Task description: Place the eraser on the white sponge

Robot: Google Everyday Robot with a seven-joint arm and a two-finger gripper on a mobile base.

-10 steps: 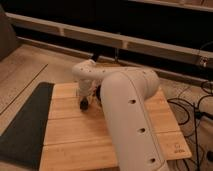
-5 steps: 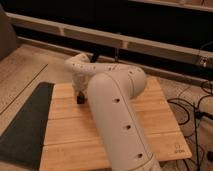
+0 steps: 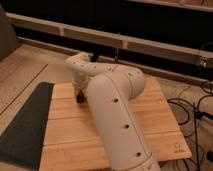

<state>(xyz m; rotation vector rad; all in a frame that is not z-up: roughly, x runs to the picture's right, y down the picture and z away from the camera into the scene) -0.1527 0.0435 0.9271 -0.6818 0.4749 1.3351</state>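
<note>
The eraser is not made out as a separate thing: only a small dark shape is seen at the tip of the gripper [image 3: 80, 98], low over the left rear part of the wooden board [image 3: 70, 137], and it cannot be told whether that shape is the eraser or part of the gripper itself. At the far left, a pale floor [image 3: 25, 67] with faint plank lines is shown, and a dark grey mat [image 3: 25, 125] is laid on it, its long edge set just beside the left edge of the board. The board is made of light wooden slats running across the view, with seams visible between them. The gripper is pointed down at the board near its left rear corner, and whether it is spread or closed cannot be told. It is carried by a white wrist that is bent over from the white arm [image 3: 115, 120], whose thick upper segment is laid across the middle of the board toward the near edge and is marked by a few small dark holes. Behind the board, a pale rail [image 3: 150, 45] is run across the room in front of a dark wall. At the right, black cables [image 3: 192, 107] are strewn over the floor beside the board.
</note>
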